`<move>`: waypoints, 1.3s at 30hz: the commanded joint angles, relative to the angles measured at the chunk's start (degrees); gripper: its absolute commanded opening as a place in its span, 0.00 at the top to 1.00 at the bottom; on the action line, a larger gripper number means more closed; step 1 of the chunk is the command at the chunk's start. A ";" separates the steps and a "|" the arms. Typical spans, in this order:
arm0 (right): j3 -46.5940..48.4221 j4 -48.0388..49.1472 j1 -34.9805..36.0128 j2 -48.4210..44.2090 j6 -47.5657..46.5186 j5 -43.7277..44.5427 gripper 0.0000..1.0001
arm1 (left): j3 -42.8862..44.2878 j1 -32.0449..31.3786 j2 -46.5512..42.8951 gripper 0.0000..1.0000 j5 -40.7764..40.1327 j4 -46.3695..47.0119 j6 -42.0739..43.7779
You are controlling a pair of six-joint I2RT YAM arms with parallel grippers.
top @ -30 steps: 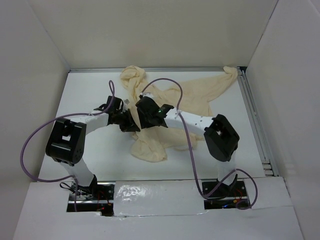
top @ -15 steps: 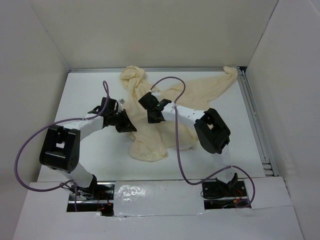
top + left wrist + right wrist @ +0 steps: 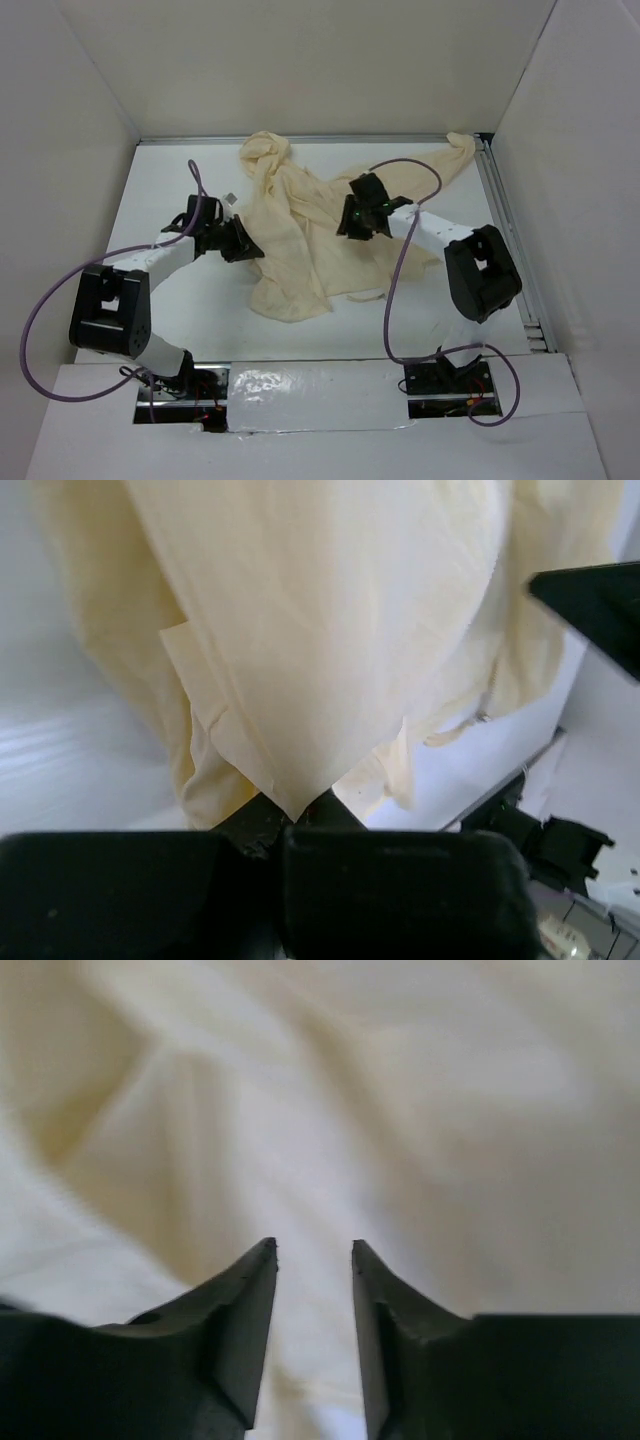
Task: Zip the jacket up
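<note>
The cream jacket [image 3: 300, 220] lies wrinkled across the middle and back of the white table, one sleeve reaching the far right corner. My left gripper [image 3: 247, 243] is shut on the jacket's left edge; in the left wrist view a corner of the cloth [image 3: 300, 680] hangs pinched between the closed fingers [image 3: 340, 815]. My right gripper [image 3: 352, 218] is open and empty, low over the jacket's middle right. In the right wrist view its fingertips [image 3: 262, 1260] stand apart just above blurred cream fabric [image 3: 400, 1090]. No zipper shows clearly.
White walls enclose the table on the left, back and right. A metal rail [image 3: 512, 240] runs along the right edge. Purple cables [image 3: 395, 300] loop from both arms over the table. Bare table surface [image 3: 170, 180] lies left of the jacket.
My right gripper has swung right from beside the left gripper to the jacket's middle right. My left gripper has pulled the jacket edge slightly left, and the cloth has spread wider.
</note>
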 commanded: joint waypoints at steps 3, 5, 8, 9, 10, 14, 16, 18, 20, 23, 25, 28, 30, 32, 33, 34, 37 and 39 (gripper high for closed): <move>-5.27 -3.07 -4.35 -7.68 -5.91 8.43 0.43 | -0.02 3.45 -2.19 1.00 -4.75 -6.60 2.40; -4.92 -5.08 -2.08 -9.88 -6.27 12.10 0.41 | 1.12 3.37 -2.45 1.00 -4.92 -7.13 2.49; -5.35 -4.84 1.97 -12.51 -8.90 14.58 0.41 | 1.91 2.93 -3.41 1.00 -3.87 -7.48 2.66; -5.53 -4.92 5.29 -12.96 -9.95 15.02 0.40 | 2.00 2.49 -3.77 1.00 -3.87 -7.31 2.84; -5.27 -5.79 8.11 -13.05 -9.87 15.29 0.40 | 2.35 2.23 -4.12 1.00 -4.22 -7.39 3.45; -7.89 -5.28 11.64 -15.50 -7.16 12.41 0.40 | 6.46 2.92 -2.90 1.00 -6.33 -8.71 6.17; -11.48 -3.61 13.14 -17.87 -6.45 10.29 0.40 | 10.24 4.77 -1.40 0.96 -5.63 -9.68 8.37; -13.52 -0.89 15.15 -18.50 -5.92 6.88 0.41 | 11.84 5.91 -0.08 0.66 -2.14 -10.03 9.59; -13.88 0.61 16.83 -16.41 -6.01 5.89 0.41 | 11.06 5.74 -1.48 0.01 -0.19 -7.85 9.26; -9.76 -1.05 19.73 -10.43 -4.51 10.27 0.41 | 9.47 5.48 -4.55 0.01 1.49 -7.39 8.20; -6.86 -2.45 20.70 -6.75 -3.99 11.86 0.42 | 8.95 5.39 -6.83 0.01 -0.51 -10.19 7.50; -3.69 -5.00 21.49 -2.87 -1.61 14.93 0.47 | 6.67 5.12 -11.67 0.01 -4.04 -13.89 6.35; -3.25 -4.92 21.58 -0.85 -1.17 15.47 0.49 | 3.69 5.21 -16.22 0.01 -5.10 -15.12 4.95; -2.29 -5.18 21.76 0.65 -1.17 15.47 0.49 | 1.57 4.95 -19.49 0.01 -5.27 -15.22 3.72; -1.58 -6.05 21.58 2.31 -0.91 15.90 0.48 | 0.17 4.69 -21.16 0.01 -6.15 -15.30 2.85; -1.05 -7.80 21.93 2.94 -0.65 17.13 0.47 | -0.10 4.08 -23.52 0.01 -6.59 -15.31 2.14; -1.40 -8.17 22.81 2.86 -1.17 19.50 0.42 | 0.07 3.20 -26.18 0.01 -6.86 -15.92 1.52; -2.63 -7.82 22.90 2.06 -0.48 20.82 0.38 | 0.77 2.67 -26.44 0.01 -7.21 -17.06 1.08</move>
